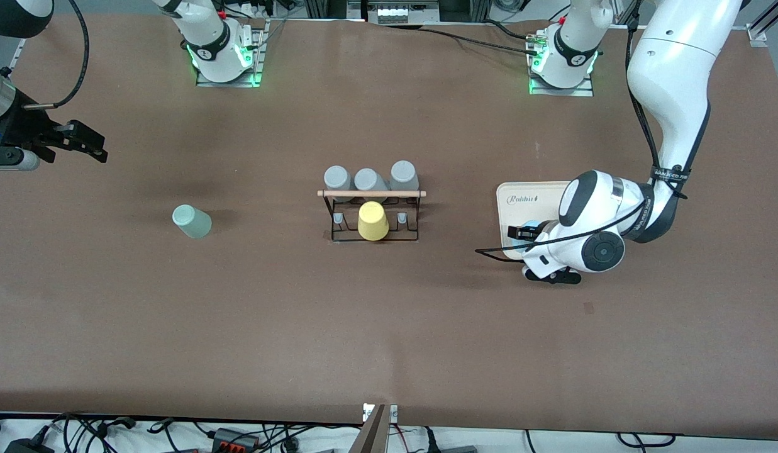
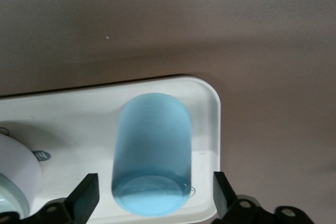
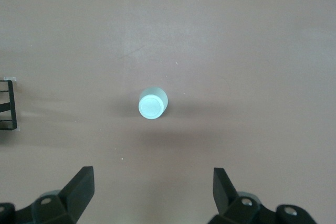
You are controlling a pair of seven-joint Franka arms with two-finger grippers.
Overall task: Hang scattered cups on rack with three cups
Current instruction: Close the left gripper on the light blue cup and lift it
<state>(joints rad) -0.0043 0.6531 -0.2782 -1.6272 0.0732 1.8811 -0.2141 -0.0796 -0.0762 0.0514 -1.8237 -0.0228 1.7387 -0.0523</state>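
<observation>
The rack (image 1: 371, 214) stands mid-table with three grey cups (image 1: 370, 179) on its pegs farther from the front camera and a yellow cup (image 1: 372, 221) on its nearer side. The mint-green cup (image 1: 192, 221) stands alone toward the right arm's end; it also shows in the right wrist view (image 3: 153, 103). My right gripper (image 1: 90, 146) (image 3: 152, 190) is open and empty, up in the air, apart from that cup. The light blue cup (image 2: 152, 150) (image 1: 529, 227) is on the cream tray (image 2: 79, 119). My left gripper (image 2: 155, 195) (image 1: 521, 238) is open, low at the tray, its fingers (image 2: 86, 195) on either side of the cup's closed end, apart from it.
The cream tray (image 1: 521, 195) lies toward the left arm's end, partly under the left arm. A white cup (image 2: 16, 174) sits on it beside the blue cup. One end of the rack (image 3: 6, 106) shows in the right wrist view.
</observation>
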